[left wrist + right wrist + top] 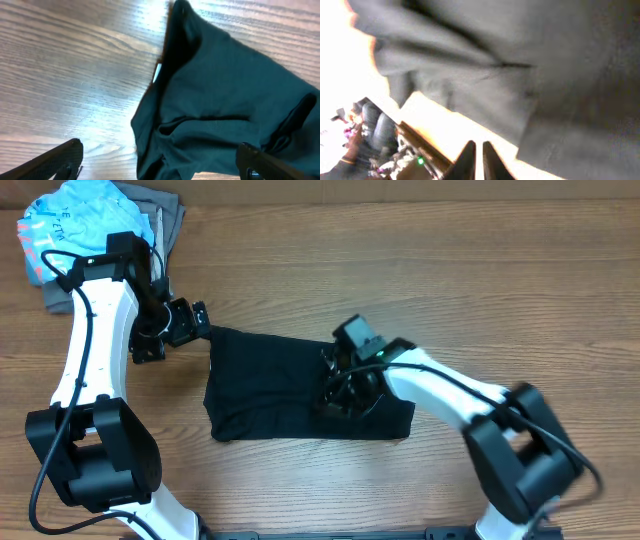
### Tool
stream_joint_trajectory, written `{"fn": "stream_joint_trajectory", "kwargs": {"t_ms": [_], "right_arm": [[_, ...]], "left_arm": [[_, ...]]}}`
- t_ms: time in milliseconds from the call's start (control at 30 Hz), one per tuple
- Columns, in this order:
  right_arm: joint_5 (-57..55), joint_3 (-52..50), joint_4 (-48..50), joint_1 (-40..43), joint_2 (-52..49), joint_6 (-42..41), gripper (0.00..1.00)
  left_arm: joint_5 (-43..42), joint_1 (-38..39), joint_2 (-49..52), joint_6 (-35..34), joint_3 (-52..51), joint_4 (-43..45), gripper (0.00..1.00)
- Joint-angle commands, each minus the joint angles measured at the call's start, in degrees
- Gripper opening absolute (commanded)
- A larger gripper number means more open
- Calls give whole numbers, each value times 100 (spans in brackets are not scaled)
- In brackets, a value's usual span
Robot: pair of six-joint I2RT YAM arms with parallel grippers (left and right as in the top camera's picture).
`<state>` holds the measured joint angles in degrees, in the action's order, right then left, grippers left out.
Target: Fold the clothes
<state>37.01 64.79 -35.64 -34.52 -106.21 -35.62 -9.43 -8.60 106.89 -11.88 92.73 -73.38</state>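
Note:
The clothes, a black T-shirt, lie partly folded in the middle of the table. My left gripper hovers at the shirt's upper left corner. In the left wrist view its fingers stand wide apart, open, over the shirt's bunched edge, and the white neck tag peeks out. My right gripper is over the shirt's right half. In the right wrist view its tips are almost touching, shut, with nothing between them, beside a folded edge of the fabric.
A light blue shirt with red lettering and a grey garment are piled at the back left corner, behind the left arm. Bare wooden table surrounds the black shirt.

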Motion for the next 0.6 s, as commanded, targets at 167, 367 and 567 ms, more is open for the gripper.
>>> {"fn": "stream_joint_trajectory", "kwargs": {"t_ms": [167, 367, 567], "right_arm": [[-2312, 1314, -1797, 452, 1683, 612, 100], [-3182, 1327, -2634, 935, 1873, 610, 100], [-3311, 1318, -2940, 1349, 1856, 664, 100]], "left_arm": [[-72, 35, 142, 138, 24, 330, 100], [-271, -149, 382, 518, 22, 190, 100], [-693, -619, 876, 892, 22, 175, 100]]}}
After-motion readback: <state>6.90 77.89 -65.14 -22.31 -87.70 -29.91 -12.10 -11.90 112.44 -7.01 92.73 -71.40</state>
